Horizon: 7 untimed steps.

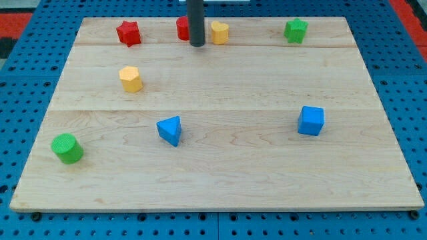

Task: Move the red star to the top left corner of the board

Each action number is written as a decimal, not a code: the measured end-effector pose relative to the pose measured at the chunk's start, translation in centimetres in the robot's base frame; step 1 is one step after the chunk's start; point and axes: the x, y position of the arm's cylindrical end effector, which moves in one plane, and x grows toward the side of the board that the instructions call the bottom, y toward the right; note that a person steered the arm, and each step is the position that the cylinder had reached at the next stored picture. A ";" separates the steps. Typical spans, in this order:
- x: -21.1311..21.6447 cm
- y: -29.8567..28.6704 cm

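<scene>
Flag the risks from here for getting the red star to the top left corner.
1. My tip sits between a partly hidden red block and a yellow block, so moving off could knock either.
2. The red star lies close to the board's top edge; a skewed push might slide it off.

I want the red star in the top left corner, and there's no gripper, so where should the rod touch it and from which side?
Push, don't grip. Set my tip against the red star's right side, slightly low, and shove toward the view's left and a little up. The star already sits near the board's top edge, so travel is mostly leftward. Its points could make it turn, so aim at its middle. The tip now stands to its right, beside another red block.
</scene>
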 end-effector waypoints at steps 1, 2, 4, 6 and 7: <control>-1.1 1.9; -3.0 2.2; -2.4 -3.5; 1.5 -7.6; 2.0 -13.4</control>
